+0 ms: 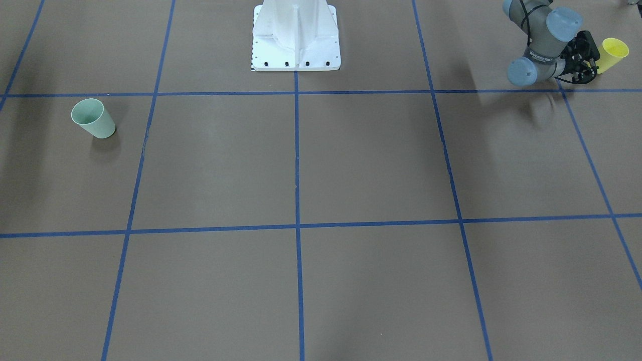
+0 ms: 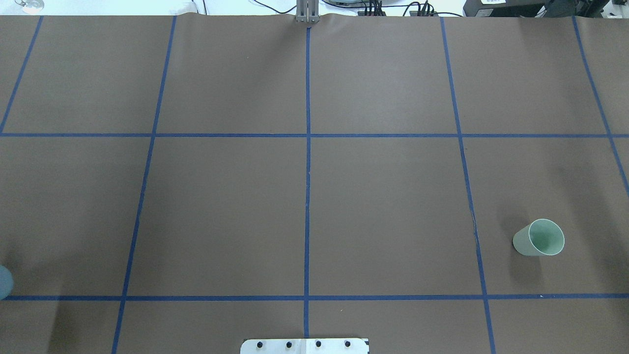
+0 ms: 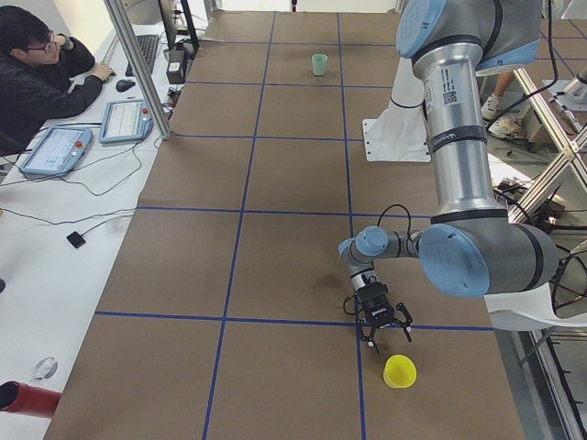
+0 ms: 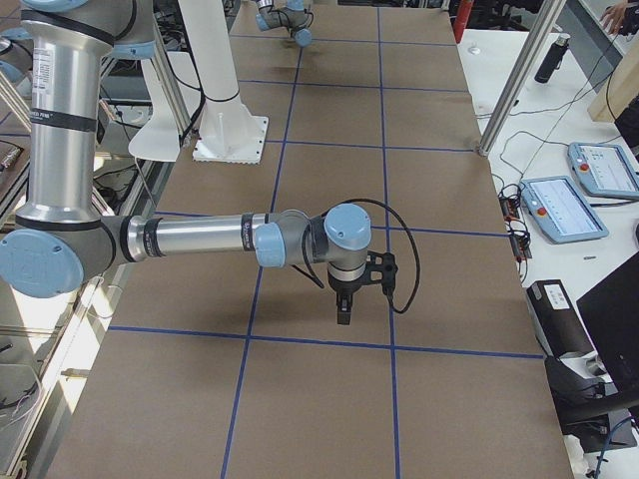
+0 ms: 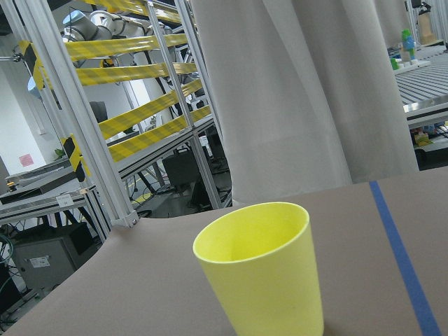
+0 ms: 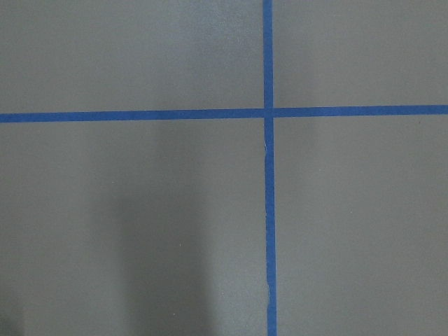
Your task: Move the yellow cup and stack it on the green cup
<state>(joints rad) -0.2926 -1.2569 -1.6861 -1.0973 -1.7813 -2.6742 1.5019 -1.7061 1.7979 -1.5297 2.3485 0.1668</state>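
The yellow cup (image 1: 613,52) stands upright at the table's end on my left side; it also shows in the exterior left view (image 3: 399,370) and fills the left wrist view (image 5: 260,269). My left gripper (image 1: 593,62) is low beside it, fingers apart and empty, a short way from the cup (image 3: 385,339). The green cup (image 1: 93,119) stands upright far off on my right side (image 2: 538,238). My right gripper (image 4: 344,311) hangs over bare table and points down. It shows only in the exterior right view, and it is open.
The white robot base (image 1: 296,42) stands at the table's middle on my side. Blue tape lines (image 2: 307,196) mark a grid on the brown table. An operator (image 3: 37,73) sits at a side desk with tablets (image 3: 57,148).
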